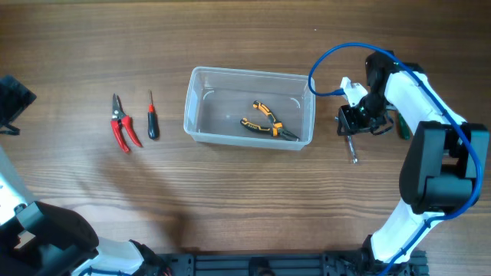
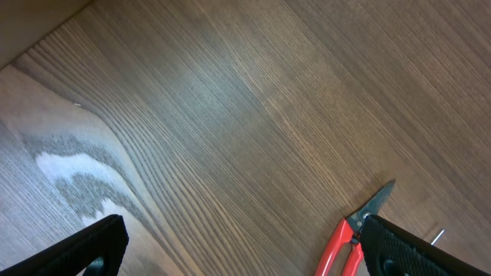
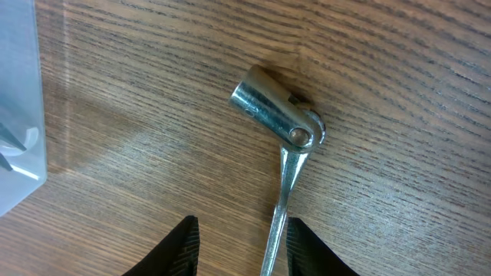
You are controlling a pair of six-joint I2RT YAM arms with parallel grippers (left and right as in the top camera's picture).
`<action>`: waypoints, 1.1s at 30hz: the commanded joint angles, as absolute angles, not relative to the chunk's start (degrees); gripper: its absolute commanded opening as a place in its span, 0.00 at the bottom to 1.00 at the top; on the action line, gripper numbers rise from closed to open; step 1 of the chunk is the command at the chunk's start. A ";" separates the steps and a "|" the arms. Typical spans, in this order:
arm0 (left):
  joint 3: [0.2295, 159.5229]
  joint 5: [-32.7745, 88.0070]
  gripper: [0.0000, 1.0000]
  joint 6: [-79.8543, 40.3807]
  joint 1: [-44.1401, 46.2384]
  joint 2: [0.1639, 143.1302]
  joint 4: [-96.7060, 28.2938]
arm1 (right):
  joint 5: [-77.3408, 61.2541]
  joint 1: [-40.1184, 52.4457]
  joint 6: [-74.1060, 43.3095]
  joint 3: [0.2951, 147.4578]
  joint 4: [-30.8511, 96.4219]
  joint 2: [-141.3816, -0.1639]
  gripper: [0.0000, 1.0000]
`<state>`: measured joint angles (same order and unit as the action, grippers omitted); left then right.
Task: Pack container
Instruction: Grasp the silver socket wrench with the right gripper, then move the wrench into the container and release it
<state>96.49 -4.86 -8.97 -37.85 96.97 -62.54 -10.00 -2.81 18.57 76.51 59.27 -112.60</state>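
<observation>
**Right jaws straddling a steel tool beside the tub**

The left gripper (image 2: pixel 242 234) is hanging over the far left of the wooden table (image 1: pixel 253 199). Its jaws are standing wide apart, with nothing held between them. Red-handled pruning shears (image 1: pixel 123 126) are lying to the right of those jaws. In the left wrist view the blade tip is poking out just beside one black finger (image 2: pixel 414 249). A slim screwdriver with a black and red handle (image 1: pixel 153 121) is lying just beyond the shears, farther from the left jaws.

The clear plastic rectangular container (image 1: pixel 249 73) is sitting between the two grippers, nearer the right jaws and just to their left. Orange-and-black pliers (image 1: pixel 268 121) are lying inside it.

The right gripper (image 3: pixel 242 249) is reaching down to the table with its jaws partly apart. They are straddling the thin shank of a steel tool with a cylindrical swivel head (image 3: pixel 284 126), and the head is lying out ahead of the fingertips. One finger (image 3: pixel 184 245) is standing clear of the shank. Whether the other is touching it, I cannot tell. A green-handled item (image 1: pixel 400 126) is lying to the right of the right jaws, partly hidden by the arm.
</observation>
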 commanded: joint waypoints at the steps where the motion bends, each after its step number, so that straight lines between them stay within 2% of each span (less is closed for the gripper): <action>1: 97.30 -4.82 1.00 -9.89 -38.15 97.62 -62.41 | -8.80 -2.74 21.02 75.16 58.83 -112.29 0.36; 8: 97.30 -4.82 1.00 -9.89 -38.15 97.62 -62.43 | -8.54 -2.74 20.86 71.53 53.76 -112.29 0.36; 16: 97.30 -4.82 1.00 -9.89 -38.15 97.62 -62.43 | -8.32 -2.87 20.82 66.50 48.45 -112.29 0.29; 18: 97.30 -4.82 1.00 -9.89 -38.15 97.62 -62.43 | -8.32 -2.85 20.75 65.69 47.57 -112.29 0.22; 19: 97.30 -4.82 1.00 -9.89 -38.15 97.62 -62.41 | -8.34 -2.85 20.80 65.65 47.33 -112.29 0.07; 25: 97.30 -4.82 1.00 -9.89 -38.15 97.62 -62.41 | -8.40 -2.85 20.75 66.04 47.18 -112.27 0.04; 29: 97.30 -4.82 1.00 -9.89 -38.15 97.62 -62.41 | -8.51 -2.85 18.98 73.12 49.65 -111.55 0.04; 33: 97.30 -4.80 1.00 -9.89 -38.15 97.62 -62.41 | -7.25 -2.85 18.98 88.44 56.51 -111.20 0.04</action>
